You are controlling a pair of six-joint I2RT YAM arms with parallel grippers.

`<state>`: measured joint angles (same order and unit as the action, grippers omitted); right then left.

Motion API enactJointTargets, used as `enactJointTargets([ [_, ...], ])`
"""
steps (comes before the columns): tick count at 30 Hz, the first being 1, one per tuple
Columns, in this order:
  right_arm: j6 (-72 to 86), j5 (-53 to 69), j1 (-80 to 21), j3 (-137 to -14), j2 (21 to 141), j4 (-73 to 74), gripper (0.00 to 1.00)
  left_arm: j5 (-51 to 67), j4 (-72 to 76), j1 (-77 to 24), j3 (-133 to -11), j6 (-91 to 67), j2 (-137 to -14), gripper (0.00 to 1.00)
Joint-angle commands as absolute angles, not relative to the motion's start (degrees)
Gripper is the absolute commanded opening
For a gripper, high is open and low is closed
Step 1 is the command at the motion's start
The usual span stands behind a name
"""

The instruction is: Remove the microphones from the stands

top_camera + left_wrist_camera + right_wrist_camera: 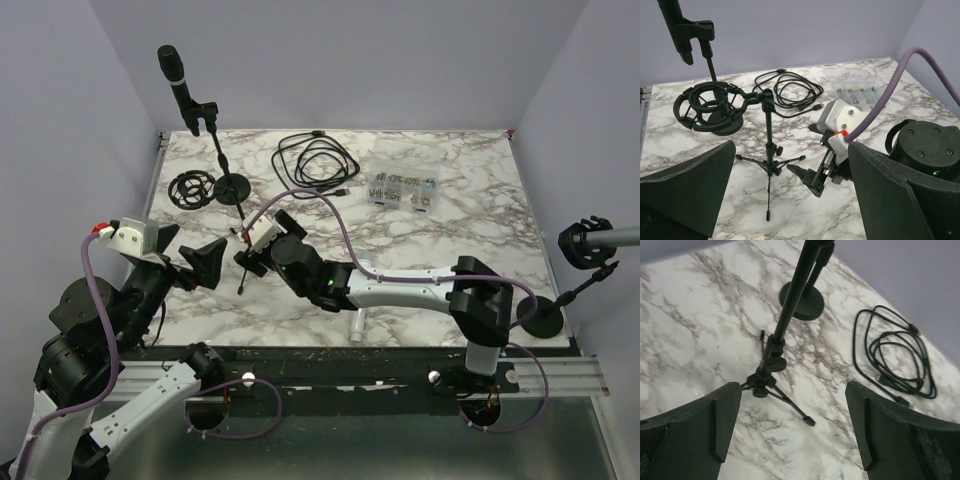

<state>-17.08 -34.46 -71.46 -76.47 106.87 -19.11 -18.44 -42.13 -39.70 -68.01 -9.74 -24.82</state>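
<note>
Microphone (pixel 172 70): seated in the clip (pixel 203 117) at the top of its stand (pixel 222 155), at the far-left of the table (pixel 450 240). The stand leans; its round base (pixel 236 187) sits flat on the marble.

View differences:
- Top view shows the whole microphone, head uppermost.
- Left wrist view cuts off its upper part and shows only the lower body in the clip (pixel 695 31).
- Right wrist view does not show the microphone, only the foot of the stand and the round base (pixel 801 301).

Fingers vs. microphone:
- Left gripper (pixel 790 147): jaws spread wide, nothing between them. The microphone is high and to the left, well apart.
- Right gripper (pixel 791 389): jaws spread wide, holding nothing. It is well above the table, just beside a small tripod (pixel 771 360) that stands ahead of the gap, and well apart from the microphone.

Surroundings:
- The tripod carries a ring-shaped shock mount (pixel 710 107), which hangs just beside the round base.
- Coiled black cable (pixel 318 160) lies right of the base.
- Clear box (pixel 403 187), divided into compartments, lies further right. It holds small pieces too small to identify.
- Second stand (pixel 540 316) at the table's right edge.
</note>
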Motion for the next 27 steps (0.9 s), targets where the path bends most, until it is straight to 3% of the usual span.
enactJointTargets([
  [1, 2.28, -24.37, -69.91, -74.19, 103.54, -14.96, 0.94, -19.29, -41.32, -39.38, -67.27, -10.28, -25.39, 0.98],
  [8, 35.06, -3.99, -62.23, -74.37, 100.6, -13.24, 0.97, -18.83, -41.26, -39.42, -67.39, -10.37, -25.57, 0.99],
  [13, 55.42, 11.99, -54.74, -72.01, 103.76, -20.31, 0.97, -18.0, -41.42, -39.4, -67.67, -10.7, -25.67, 0.99],
  [17, 67.08, 21.64, -51.16, -68.71, 109.11, -33.51, 0.88, -17.41, -41.79, -39.43, -67.68, -11.16, -25.69, 0.99],
  [20, 72.38, 24.72, -50.54, -67.42, 112.47, -43.44, 0.83, -16.67, -42.36, -39.44, -68.2, -11.68, -25.88, 0.99],
  [27, 77.52, 24.79, -50.41, -67.95, 117.97, -48.79, 0.79, -15.65, -42.89, -39.38, -68.48, -12.54, -25.78, 0.99],
])
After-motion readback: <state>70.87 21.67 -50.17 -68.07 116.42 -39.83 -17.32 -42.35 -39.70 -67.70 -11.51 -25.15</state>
